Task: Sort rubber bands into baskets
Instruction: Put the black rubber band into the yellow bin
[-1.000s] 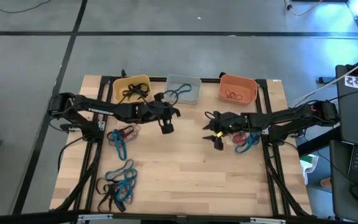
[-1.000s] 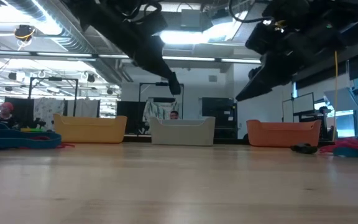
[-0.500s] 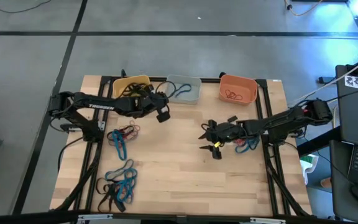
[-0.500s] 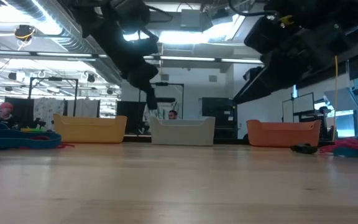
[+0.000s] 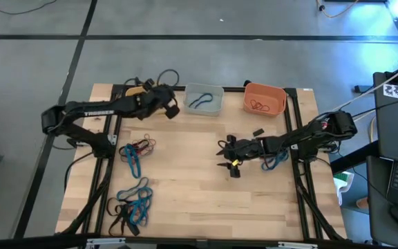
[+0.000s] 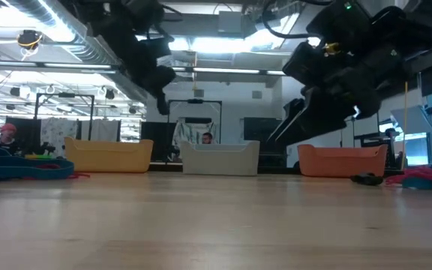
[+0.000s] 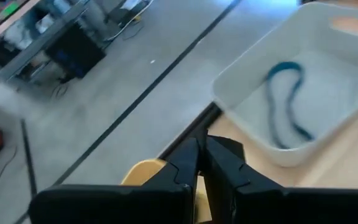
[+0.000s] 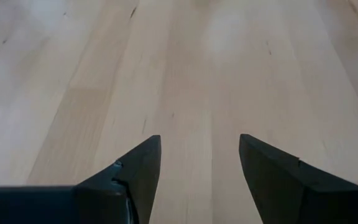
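Thin soft rubber bands (image 5: 137, 207), near-left heap: light, floppy, tangle easily; pinch single strand. Left gripper (image 7: 202, 163) jaws pressed together, holding a rubber band, over yellow plastic basket (image 6: 108, 155); right gripper (image 8: 199, 167) jaws spread, mid-table.

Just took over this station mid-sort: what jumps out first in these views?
The three small plastic baskets along the table's far edge: yellow under the left arm, pale grey holding a blue rubber band, orange holding red-orange bands. The left gripper hangs, jaws shut, between yellow and grey; the right gripper hovers open mid-table. Unsorted tangles of rubber bands lie on the table's left side.
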